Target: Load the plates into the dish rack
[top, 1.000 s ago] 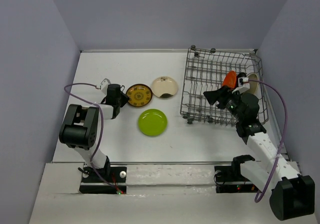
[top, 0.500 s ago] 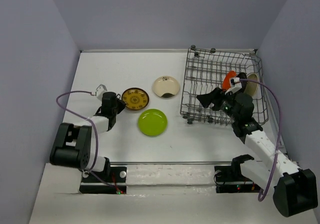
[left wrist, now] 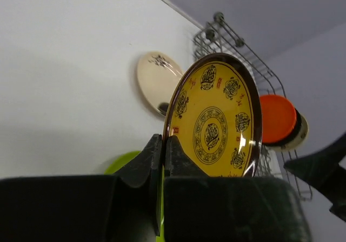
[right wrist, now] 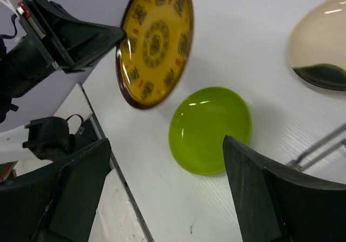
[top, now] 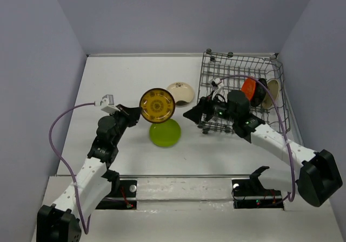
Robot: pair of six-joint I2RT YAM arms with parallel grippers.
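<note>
The brown round plate with a gold pattern (top: 157, 105) is held nearly flat at the centre of the top view, with its patterned face turned towards the camera. Its lower left rim is clamped between the jaws of the left gripper (left wrist: 164, 147), which are pressed tightly on it, as is seen at the bottom centre of the left wrist view. The plate is held above the white table (top: 119, 79). It is well apart from the dark grey wire dish rack (top: 243, 57), which stands in the upper right of the top view.

Just below the brown plate in the top view, the lime green round plate (top: 165, 132) lies flat on the table. The cream round plate with a dark mark (top: 180, 93) lies on the table just to the upper right of the brown plate, near the left side of the rack. In the right part of the rack, the orange round plate (top: 248, 86) is standing on its edge.

The right gripper (top: 194, 111) is found at the lower left corner of the rack, pointed to the left towards the brown plate and apart from it. Its jaws are spread wide and nothing is held between them, as is shown in the right wrist view.
</note>
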